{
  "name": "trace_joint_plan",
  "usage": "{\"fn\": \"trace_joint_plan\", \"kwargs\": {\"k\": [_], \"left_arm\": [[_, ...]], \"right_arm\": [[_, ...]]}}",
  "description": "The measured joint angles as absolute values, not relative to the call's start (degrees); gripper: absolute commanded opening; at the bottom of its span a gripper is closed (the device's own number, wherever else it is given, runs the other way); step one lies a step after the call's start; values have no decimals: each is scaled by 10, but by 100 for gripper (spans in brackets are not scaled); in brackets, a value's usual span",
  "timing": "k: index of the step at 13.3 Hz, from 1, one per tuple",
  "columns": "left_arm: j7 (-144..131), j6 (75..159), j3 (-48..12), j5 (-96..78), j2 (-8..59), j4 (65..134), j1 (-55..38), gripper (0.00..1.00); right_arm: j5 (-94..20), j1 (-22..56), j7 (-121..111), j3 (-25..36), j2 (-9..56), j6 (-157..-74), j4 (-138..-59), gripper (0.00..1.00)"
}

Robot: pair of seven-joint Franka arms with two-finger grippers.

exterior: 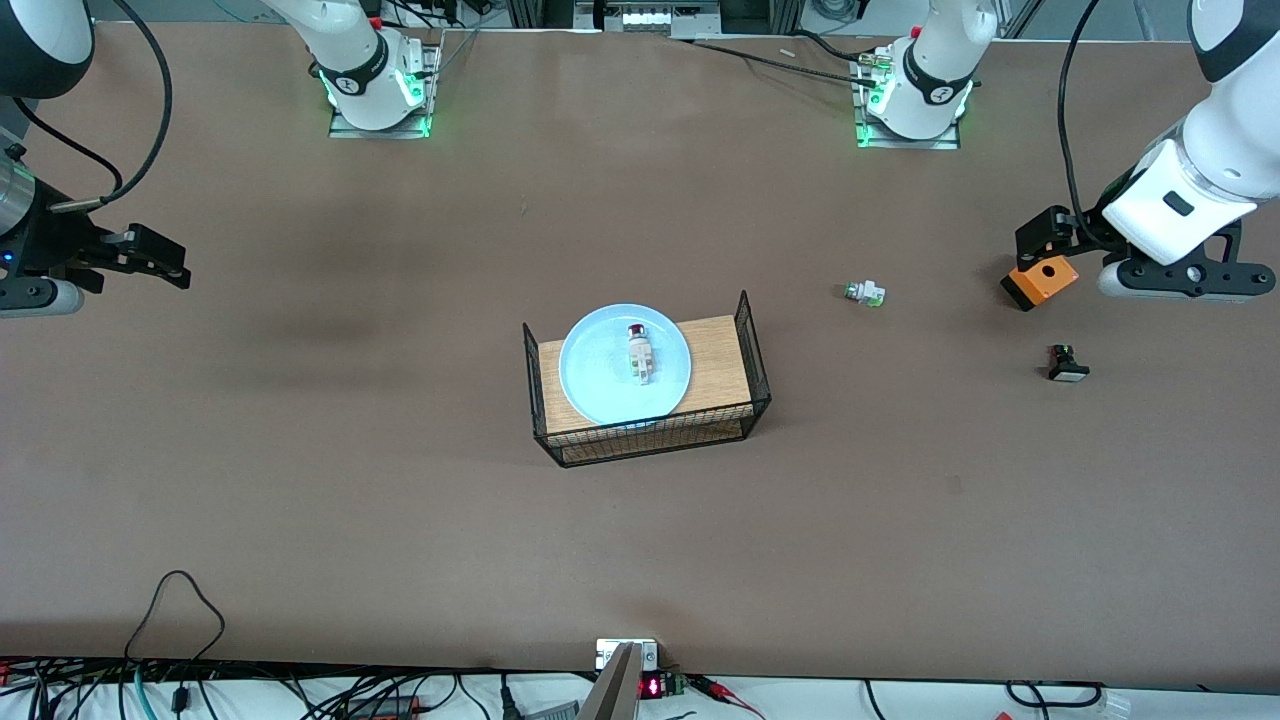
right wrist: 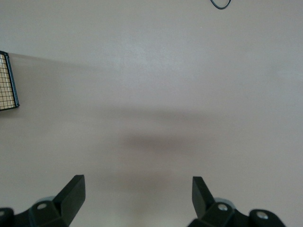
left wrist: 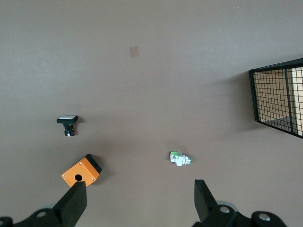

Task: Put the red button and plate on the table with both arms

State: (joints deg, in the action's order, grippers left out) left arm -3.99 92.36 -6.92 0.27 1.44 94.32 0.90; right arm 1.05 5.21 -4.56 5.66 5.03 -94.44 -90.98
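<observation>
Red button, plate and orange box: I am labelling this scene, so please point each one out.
red button (exterior: 640,352), front view, on its white body.
plate (exterior: 600,365), front view, on bare pale blue surface beside the button.
orange box (left wrist: 81,173), left wrist view, on its orange top face.

Cut off by the frame edge: wire rack (left wrist: 279,97) in both wrist views, plate and button unseen there. Too small to read: markings on red button (exterior: 639,352).
</observation>
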Motion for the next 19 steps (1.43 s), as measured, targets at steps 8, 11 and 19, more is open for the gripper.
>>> {"fn": "trace_joint_plan", "kwargs": {"k": [8, 11, 19], "left_arm": [[-40, 924, -68, 3, 19, 940, 11, 100], [-40, 921, -69, 3, 20, 940, 11, 100], [-45, 880, -88, -20, 51, 915, -10, 100]], "right_arm": [[11, 52, -46, 58, 50, -944, -910, 100], [11, 52, -46, 58, 50, -944, -910, 100], [11, 52, -46, 58, 50, -944, -910, 100]]}}
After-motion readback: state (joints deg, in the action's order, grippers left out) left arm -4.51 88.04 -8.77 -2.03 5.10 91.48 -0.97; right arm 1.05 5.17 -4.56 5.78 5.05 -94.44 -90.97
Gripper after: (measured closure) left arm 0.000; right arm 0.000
